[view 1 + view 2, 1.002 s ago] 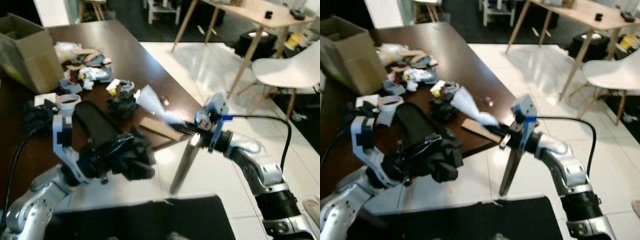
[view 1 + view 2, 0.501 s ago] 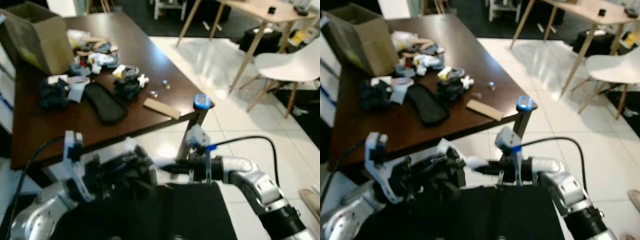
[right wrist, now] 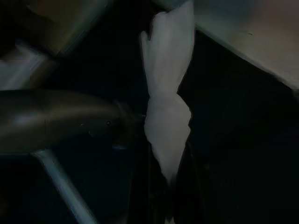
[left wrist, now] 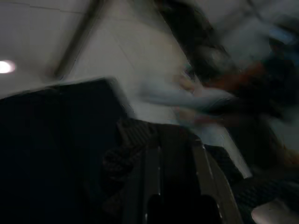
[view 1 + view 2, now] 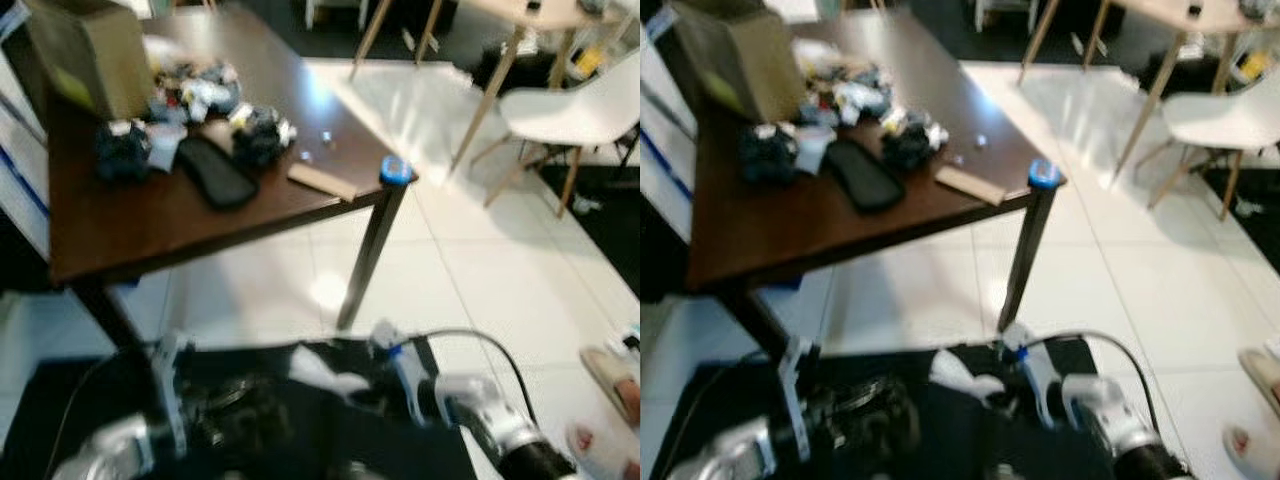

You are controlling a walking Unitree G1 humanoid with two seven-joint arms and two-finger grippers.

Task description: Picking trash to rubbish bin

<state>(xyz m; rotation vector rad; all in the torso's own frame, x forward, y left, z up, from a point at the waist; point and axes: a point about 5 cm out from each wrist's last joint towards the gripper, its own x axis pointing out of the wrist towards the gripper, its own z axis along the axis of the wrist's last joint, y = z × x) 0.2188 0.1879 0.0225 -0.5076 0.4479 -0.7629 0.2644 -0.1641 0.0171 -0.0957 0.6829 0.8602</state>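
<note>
Pinching a crumpled white piece of trash (image 3: 166,116) between its two black fingers, the right gripper (image 5: 1002,392) sits low in the frame, right of centre, over the dark opening of the black rubbish bin (image 5: 60,400) that spreads across the bottom of the head views. In the right wrist view the pale wad stands out from between the fingers against the bin's dark inside, with a grey rounded shape just beside it that cannot be identified. The left gripper (image 5: 235,430) is at the lower left of the frame, also over the black bin; the blur is too heavy to tell whether its fingers are apart or together, and the left wrist view is smeared, showing little more than dark finger shapes, pale floor tiles and a dark edge. Higher up, in the upper left of the frame, a dark wooden table (image 5: 130,235) carries a cardboard box (image 5: 85,55) at its far corner, a heap of mixed scraps (image 5: 195,90), a long black pouch (image 5: 215,172), a flat brown strip (image 5: 322,181) and a small blue round object (image 5: 395,170) at the near right corner. A white chair (image 5: 580,105) stands at the upper right on the white tiled floor (image 5: 480,260).
</note>
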